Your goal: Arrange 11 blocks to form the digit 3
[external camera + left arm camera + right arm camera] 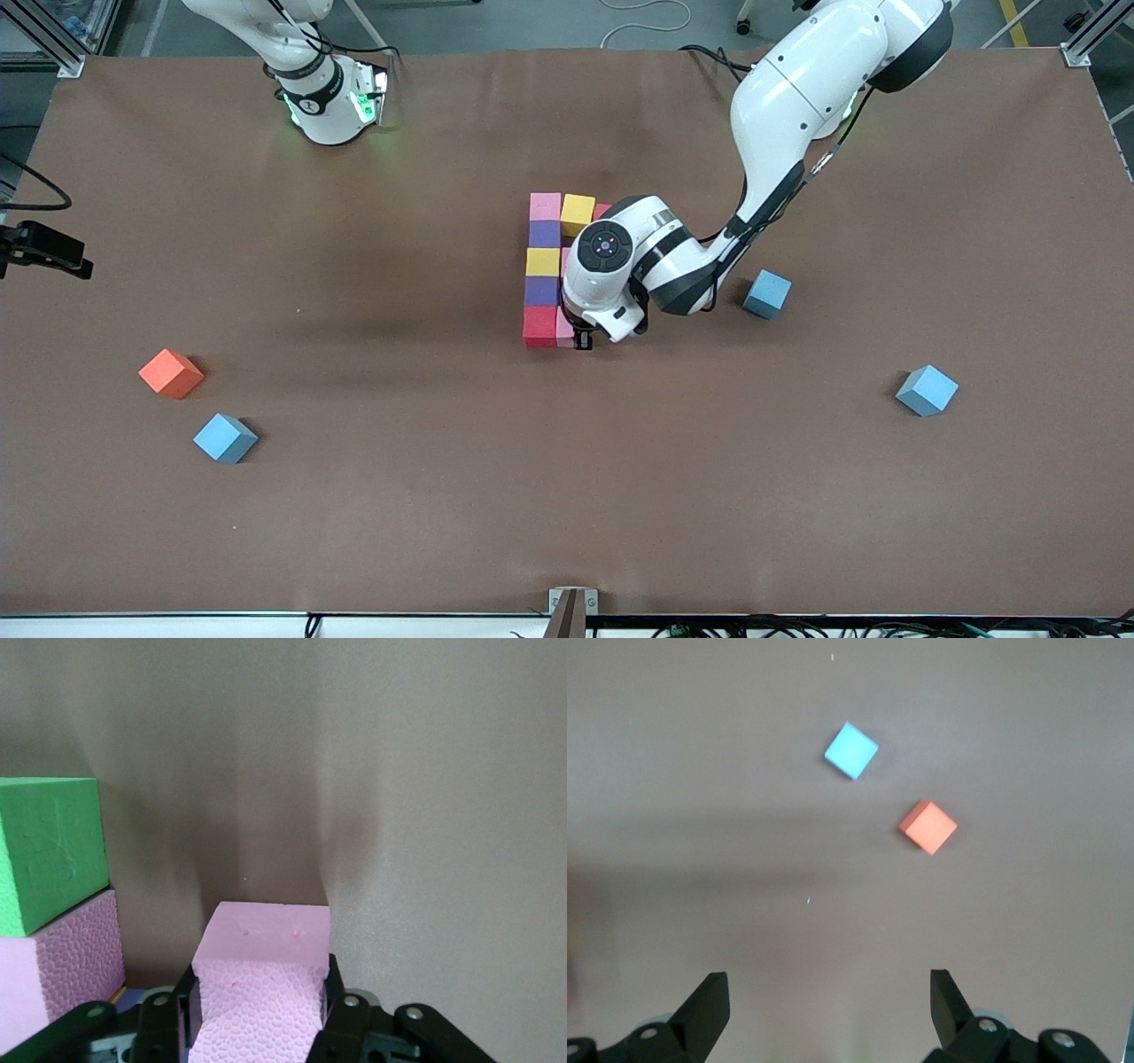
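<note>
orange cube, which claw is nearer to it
Right. The right claw hangs open above the table with the orange cube in its wrist view; the left claw is at the block figure, shut on a pink block.

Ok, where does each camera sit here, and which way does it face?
Front view: high across the table, facing both arms and the block figure.
Left wrist view: on the left arm, looking down at the pink block in the shut left gripper.
Right wrist view: on the waiting right arm, over the open right gripper.
Shared with front: orange cube.
</note>
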